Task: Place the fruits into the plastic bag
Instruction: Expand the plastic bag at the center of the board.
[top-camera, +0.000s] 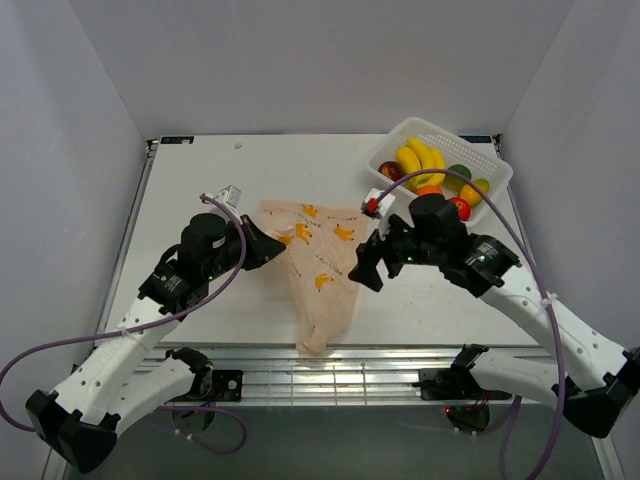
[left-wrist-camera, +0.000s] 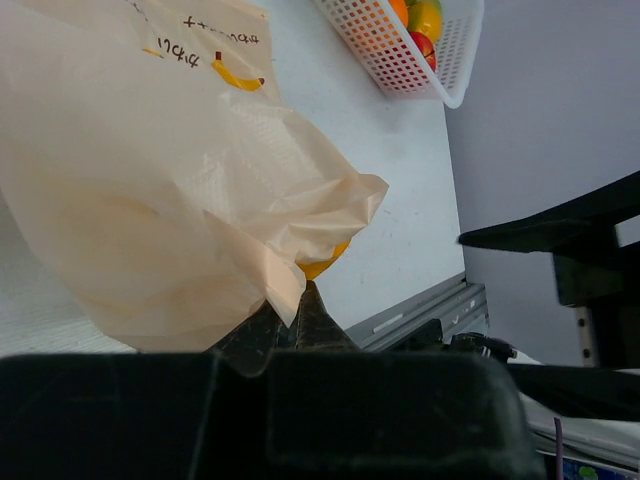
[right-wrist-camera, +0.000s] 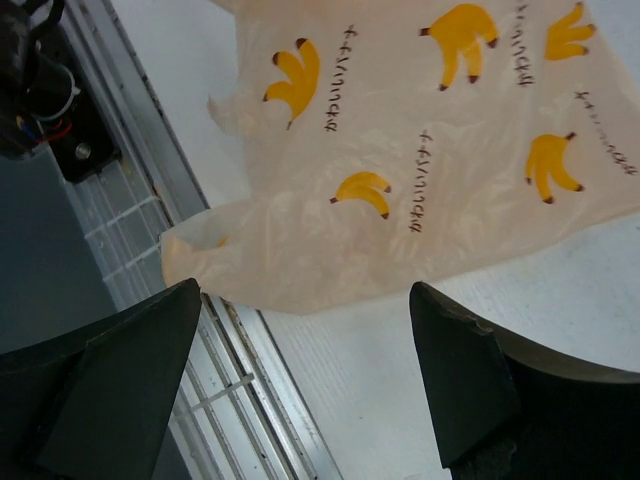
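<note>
Both arms rise from the near edge of the white surface (top-camera: 200, 170) and bend inward at the elbows, forearms reaching toward the middle. The left tool (top-camera: 276, 247) is raised, and the left wrist view shows its tips pressed together (left-wrist-camera: 297, 312) on a crumpled fold of the thin translucent peach-orange plastic bag printed with yellow bananas (top-camera: 322, 262). The right tool (top-camera: 367, 259) hangs over the bag's right edge with its jaws spread wide and nothing between them (right-wrist-camera: 300, 370).

The bag (right-wrist-camera: 430, 150) hangs from the left tool over the centre of the surface, its narrow end reaching the near edge. Its mouth and handles cannot be made out; the left tool covers part of its left side.

At the far right corner stands a white lattice-walled plastic basket (top-camera: 495, 157) holding the fruits: a yellow banana bunch (top-camera: 420, 160), an orange piece (top-camera: 430, 189), a red one (top-camera: 460, 208), a dark-red one (top-camera: 390, 171), a green one (top-camera: 458, 173) and a yellow-green one (top-camera: 482, 186). The right arm partly hides the basket's near rim.
</note>
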